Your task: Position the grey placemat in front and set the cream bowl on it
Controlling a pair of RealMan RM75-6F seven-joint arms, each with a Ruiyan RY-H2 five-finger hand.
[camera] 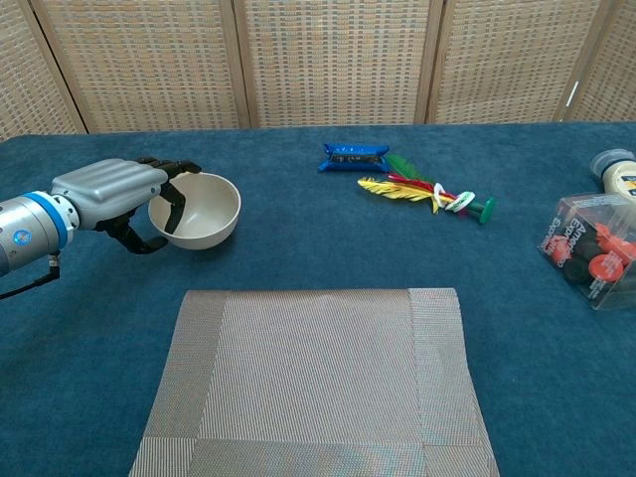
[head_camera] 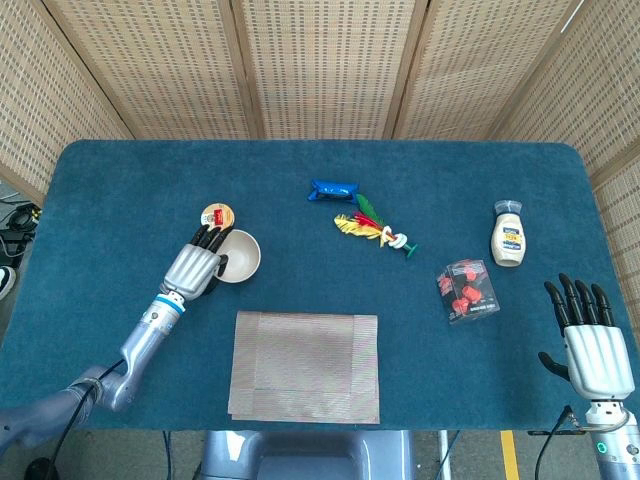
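Bare cloth between cream bowl point(head_camera: 236, 256) and grey placemat point(head_camera: 305, 366), small tin point(head_camera: 218, 215) crowding behind

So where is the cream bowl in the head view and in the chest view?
Head view: cream bowl left of centre, above the grey placemat's left corner.
Chest view: the bowl upper left, beyond the placemat.
Shared landmark: the left hand at the bowl's left rim, fingers over the edge.
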